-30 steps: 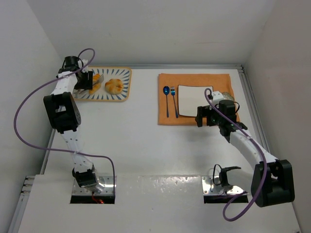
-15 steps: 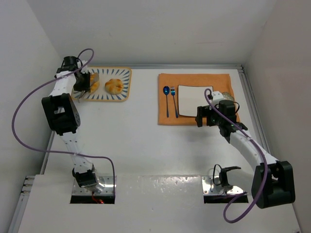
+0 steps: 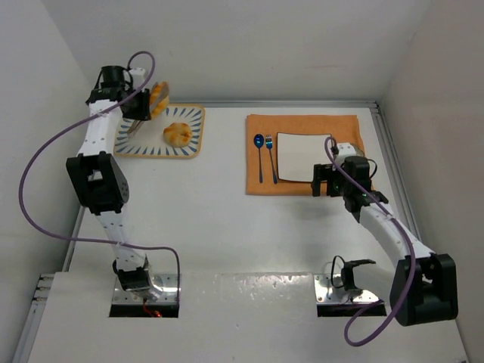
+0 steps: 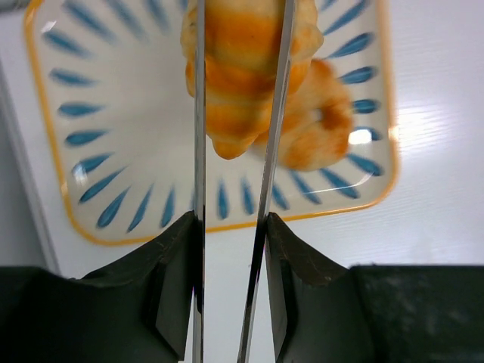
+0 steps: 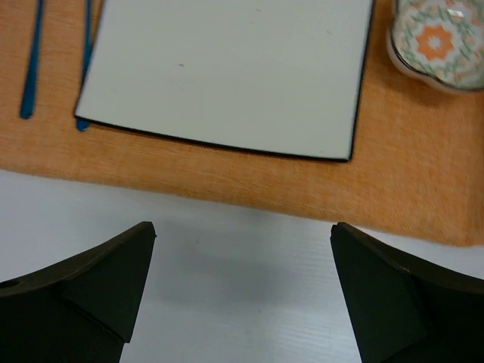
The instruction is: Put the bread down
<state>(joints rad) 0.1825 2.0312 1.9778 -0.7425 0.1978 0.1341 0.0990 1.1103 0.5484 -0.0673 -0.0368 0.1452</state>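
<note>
My left gripper [image 3: 144,107] [image 4: 231,227] is shut on metal tongs [image 4: 198,151], whose two blades pinch the golden ridged croissant [image 3: 158,97] [image 4: 246,76]. It holds the croissant in the air above the back left of the blue-striped tray [image 3: 194,114] [image 4: 91,151]. The round bun [image 3: 178,134] [image 4: 321,125] lies on that tray. My right gripper [image 3: 324,184] [image 5: 242,227] is open and empty over the bare table, just in front of the orange placemat [image 3: 302,125] [image 5: 423,181].
A white square plate [image 3: 301,156] [image 5: 227,68] lies on the placemat, with a blue spoon [image 3: 259,155] and fork [image 3: 271,155] to its left. A small patterned bowl [image 5: 439,38] stands at its right. Walls close off the left, back and right.
My left gripper has lifted the croissant off the tray and moved it up and back. My right gripper has shifted slightly to the right.
</note>
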